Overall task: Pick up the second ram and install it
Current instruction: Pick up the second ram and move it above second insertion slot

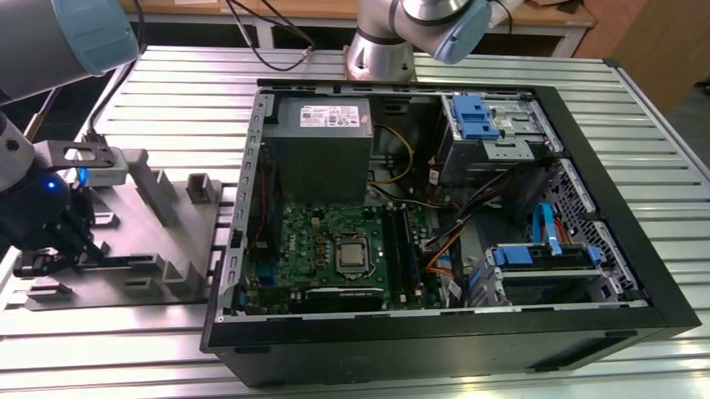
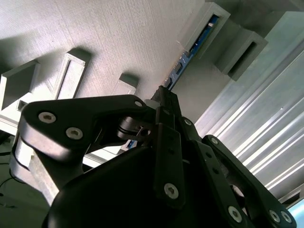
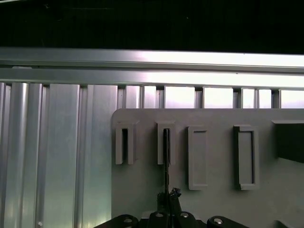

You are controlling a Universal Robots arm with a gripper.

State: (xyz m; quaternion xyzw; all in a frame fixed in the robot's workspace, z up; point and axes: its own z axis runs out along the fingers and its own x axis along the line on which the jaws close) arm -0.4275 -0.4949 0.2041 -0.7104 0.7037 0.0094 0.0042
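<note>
End effector (image 3: pixel 167 203): low over the grey fixture (image 3: pixel 137 190), fingers closed together on the near part of the second ram (image 3: pixel 166 152). Both wrist views show them tight to the board with no gap visible, so it is judged clamped on it. Ram: standing on edge, its far end seated in a narrow slot (image 3: pixel 160 142) of the fixture and not yet clear of it. In the second wrist view the blue-green board and its edge contacts run from the fingers into that slot. Fixture: resting on the slatted worktop (image 1: pixel 444 66), at 9 o'clock of the open case (image 1: pixel 621 249) in the exterior view, just beside its wall. Inside the case the motherboard (image 1: pixel 311 241) lies flat toward 7 o'clock, with the CPU (image 1: pixel 352 252) near its middle and long black memory sockets (image 1: pixel 401 249) at 3 o'clock of the CPU. Whether any socket is filled cannot be told. Step in hand, as judged: the pick-up, at the grasp, with the install untouched. Requirement for the next move, as judged: withdrawal in line with the slot walls, without twist, since the board is thin. The hold must be firm enough that the board does not pivot between the fingers.
</note>
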